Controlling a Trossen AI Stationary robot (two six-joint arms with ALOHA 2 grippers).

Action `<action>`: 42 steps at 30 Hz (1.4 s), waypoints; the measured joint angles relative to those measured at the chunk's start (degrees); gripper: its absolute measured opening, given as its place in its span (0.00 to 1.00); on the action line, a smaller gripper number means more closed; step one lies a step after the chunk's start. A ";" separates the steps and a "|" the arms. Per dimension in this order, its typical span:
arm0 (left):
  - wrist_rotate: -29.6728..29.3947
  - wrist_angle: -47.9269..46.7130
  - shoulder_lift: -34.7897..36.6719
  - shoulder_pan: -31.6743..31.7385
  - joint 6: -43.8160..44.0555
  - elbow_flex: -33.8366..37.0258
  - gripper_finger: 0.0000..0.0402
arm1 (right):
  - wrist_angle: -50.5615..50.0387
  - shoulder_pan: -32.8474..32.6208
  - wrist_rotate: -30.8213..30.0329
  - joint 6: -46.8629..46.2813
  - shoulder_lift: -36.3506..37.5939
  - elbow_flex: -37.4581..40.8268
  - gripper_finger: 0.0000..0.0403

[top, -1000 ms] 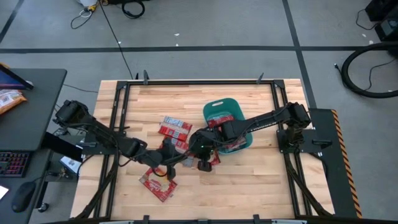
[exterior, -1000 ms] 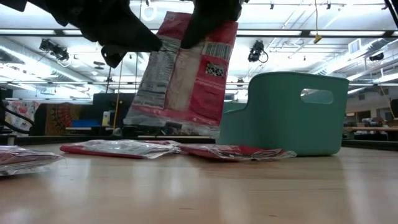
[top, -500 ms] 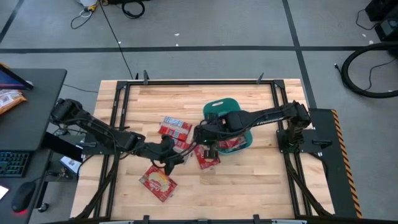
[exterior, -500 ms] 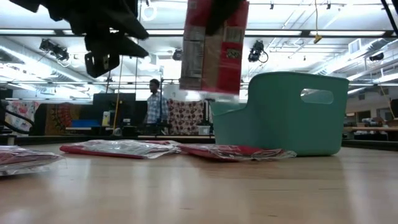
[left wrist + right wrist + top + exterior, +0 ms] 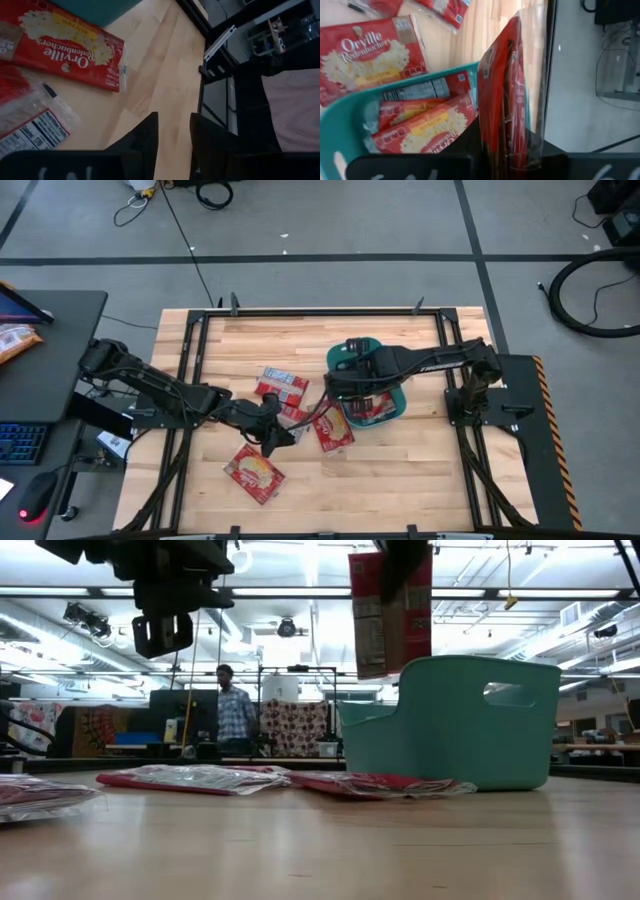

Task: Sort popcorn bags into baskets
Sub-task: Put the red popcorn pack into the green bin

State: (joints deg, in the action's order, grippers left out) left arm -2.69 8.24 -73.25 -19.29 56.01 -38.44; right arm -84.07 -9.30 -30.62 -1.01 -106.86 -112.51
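My right gripper (image 5: 337, 386) is shut on a red popcorn bag (image 5: 392, 610) that hangs over the left end of the teal basket (image 5: 366, 352). The basket (image 5: 470, 720) stands on the table and holds other red bags (image 5: 420, 122). My left gripper (image 5: 275, 430) hovers open above the table's middle, high in the low view (image 5: 160, 630), touching nothing. Loose bags lie flat on the wood: two (image 5: 283, 385) left of the basket, one (image 5: 335, 428) near it, one (image 5: 255, 473) toward the near edge. My right gripper pinches the popcorn bag between its two fingers near the bag's upper end (image 5: 400, 565), coming from above. The wrist view shows the bag edge-on (image 5: 505, 100), running out from between the fingers. It hangs upright, lifted clear, with its lower edge (image 5: 385, 668) above the basket's rim.
Flat bags lie in a row in front of the basket in the low view (image 5: 200, 778) (image 5: 380, 785), with another at the left (image 5: 40, 795). A black frame (image 5: 320, 311) borders the table. A person (image 5: 235, 710) stands in the room far behind. Bare wood shows toward the near right (image 5: 420, 470).
My right gripper has carried the bag up and toward the basket, away from the table's middle, and the bag now hangs more upright. My left gripper, close beside the bag a second ago, now stands apart from it to the left.
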 joint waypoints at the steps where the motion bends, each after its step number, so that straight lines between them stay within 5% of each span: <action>1: 0.01 0.06 0.00 0.00 0.37 0.00 0.29 | 0.65 0.12 -0.14 0.57 0.82 1.24 0.12; 15: 0.40 1.19 0.24 1.46 0.67 0.04 0.29 | 24.10 3.00 -1.07 8.78 16.88 30.23 0.13; 21: 0.42 1.17 0.24 2.47 4.36 0.04 0.29 | 28.33 5.15 4.46 5.99 18.06 39.56 0.15; 28: 0.69 0.86 0.24 4.50 6.76 0.04 0.29 | 24.39 4.32 9.41 0.14 18.46 40.55 0.23; 42: 9.18 0.95 0.22 7.76 5.08 0.07 0.29 | 10.71 0.83 18.34 -12.00 20.86 34.06 0.57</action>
State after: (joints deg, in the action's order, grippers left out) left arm 6.50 9.19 -73.03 -11.52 61.09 -38.37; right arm -73.36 -8.47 -12.28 -13.01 -86.00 -78.45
